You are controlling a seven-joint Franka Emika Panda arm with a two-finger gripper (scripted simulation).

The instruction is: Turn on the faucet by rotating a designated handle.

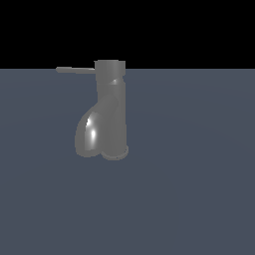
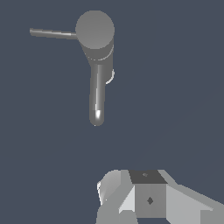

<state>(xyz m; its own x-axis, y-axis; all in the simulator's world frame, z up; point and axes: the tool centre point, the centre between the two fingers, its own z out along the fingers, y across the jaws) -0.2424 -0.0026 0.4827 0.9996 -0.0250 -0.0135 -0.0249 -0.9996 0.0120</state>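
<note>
At the edge of the wrist view, my pale grey blocky gripper [image 2: 131, 199] shows only in part, so I cannot tell whether its fingers are parted; it is well apart from the glossy dark grey metal faucet [image 1: 110, 112], upright on the slate-blue floor [image 1: 199, 189]. From its flat cap, the thin straight grey rod handle [image 1: 74, 70] points toward the exterior view's left.

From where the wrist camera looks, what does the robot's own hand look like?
Only part of the gripper shows, in the wrist view. It is built of blocky, angular pieces in light and mid grey, with a darker square panel bearing a small diamond mark and a rounded pale piece beside it. No cables or lettering are visible. The exterior view shows no arm at all.
</note>
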